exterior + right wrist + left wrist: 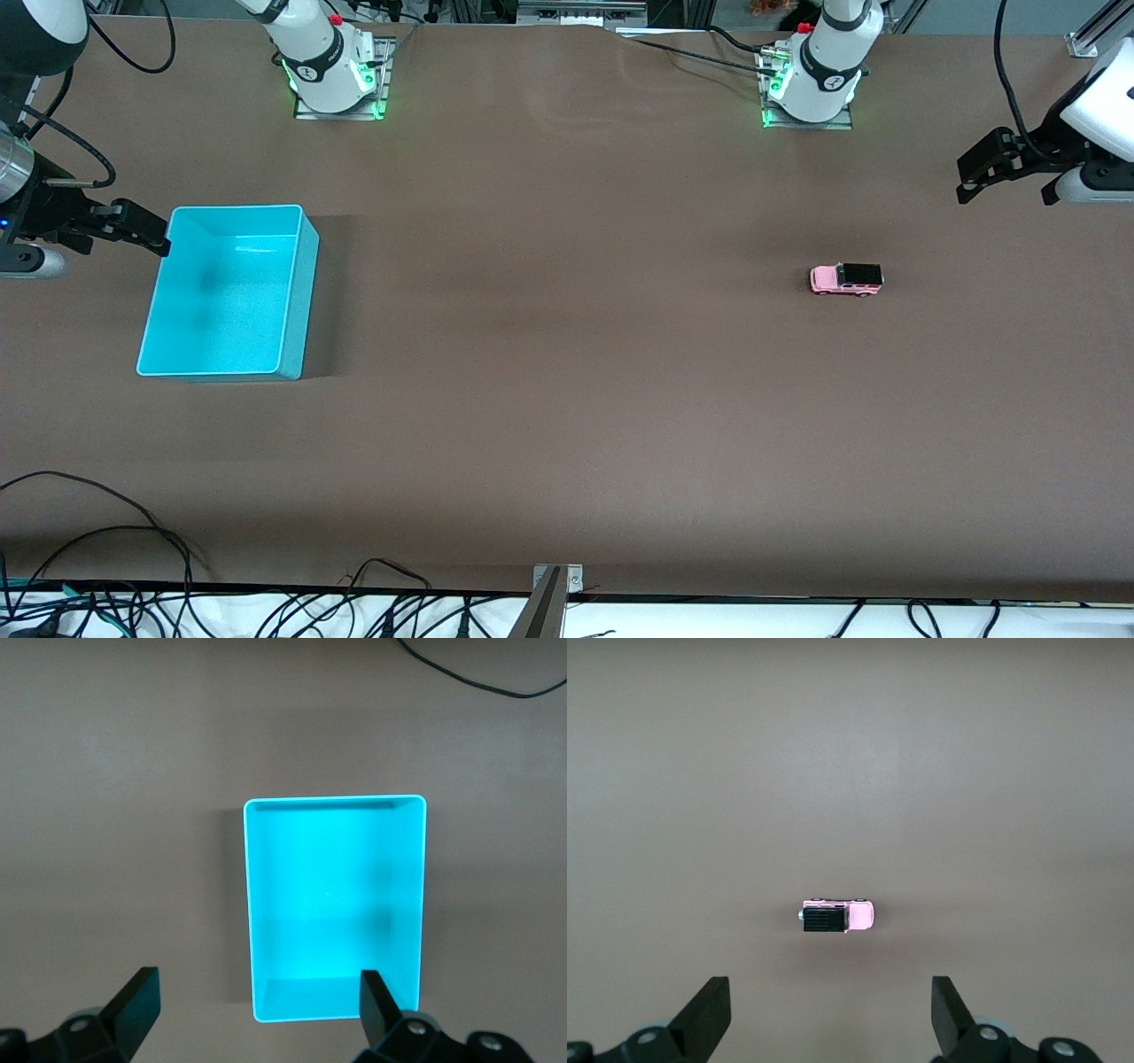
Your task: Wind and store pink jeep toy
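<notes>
The pink jeep toy (846, 279), tiny, boxy, with a black roof, stands on its wheels on the brown table toward the left arm's end. It also shows in the left wrist view (837, 917). My left gripper (973, 182) hangs open and empty in the air at the left arm's end of the table, apart from the toy; it shows open in its wrist view (830, 1019). The turquoise bin (306, 266) stands empty toward the right arm's end and shows in the right wrist view (252, 904). My right gripper (142, 232) hangs open and empty beside the bin's corner (257, 1014).
Both arm bases (332, 66) (811, 80) stand along the table's farthest edge. Black cables (133, 549) lie at the table's nearest edge, and a metal bracket (554, 589) sits at its middle.
</notes>
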Robot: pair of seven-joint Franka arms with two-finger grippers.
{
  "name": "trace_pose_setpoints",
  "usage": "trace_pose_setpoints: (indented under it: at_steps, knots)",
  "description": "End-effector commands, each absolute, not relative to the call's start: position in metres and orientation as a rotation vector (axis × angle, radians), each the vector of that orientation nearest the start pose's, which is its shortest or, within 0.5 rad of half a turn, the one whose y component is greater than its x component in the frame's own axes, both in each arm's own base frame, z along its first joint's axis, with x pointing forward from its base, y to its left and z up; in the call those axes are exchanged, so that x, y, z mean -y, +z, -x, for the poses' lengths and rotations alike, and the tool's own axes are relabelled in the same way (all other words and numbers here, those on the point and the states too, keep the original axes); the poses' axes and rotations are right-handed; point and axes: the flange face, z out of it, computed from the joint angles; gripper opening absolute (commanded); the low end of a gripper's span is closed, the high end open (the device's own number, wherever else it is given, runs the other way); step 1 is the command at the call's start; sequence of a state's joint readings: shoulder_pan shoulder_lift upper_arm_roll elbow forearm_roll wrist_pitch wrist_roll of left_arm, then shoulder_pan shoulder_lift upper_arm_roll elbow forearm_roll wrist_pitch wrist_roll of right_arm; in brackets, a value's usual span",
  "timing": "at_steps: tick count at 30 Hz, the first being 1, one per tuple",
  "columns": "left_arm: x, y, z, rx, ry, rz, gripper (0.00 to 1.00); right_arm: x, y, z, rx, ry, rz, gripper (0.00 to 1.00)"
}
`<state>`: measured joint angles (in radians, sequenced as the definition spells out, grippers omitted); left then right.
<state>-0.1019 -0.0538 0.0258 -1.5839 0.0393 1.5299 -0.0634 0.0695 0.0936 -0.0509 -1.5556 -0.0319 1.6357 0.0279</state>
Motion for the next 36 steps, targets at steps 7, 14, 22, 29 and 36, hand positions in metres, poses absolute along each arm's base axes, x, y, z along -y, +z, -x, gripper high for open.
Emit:
trace_pose_setpoints:
  at_steps: [7, 14, 22, 29, 36]
  knots:
    - [0.0371, 0.6492, -0.5345, 0.055, 0.020, 3.097, 1.00, -0.0083, 0.5881, -0.5868, -0.025, 0.008, 3.185, 1.00]
    - [0.0363, 0.6468, -0.5323, 0.057, 0.053, 3.096, 1.00, -0.0091, 0.5890, -0.5864, -0.022, 0.005, 3.185, 1.00]
    - [0.0352, 0.6454, -0.5305, 0.060, 0.080, 3.100, 1.00, -0.0091, 0.5897, -0.5865, -0.023, 0.003, 3.184, 1.00]
    - [0.0353, 0.6455, -0.5307, 0.059, 0.078, 3.102, 1.00, -0.0100, 0.5897, -0.5865, -0.020, 0.003, 3.184, 1.00]
    - [0.0355, 0.6448, -0.5306, 0.059, 0.081, 3.103, 1.00, -0.0100, 0.5905, -0.5866, -0.020, 0.000, 3.184, 1.00]
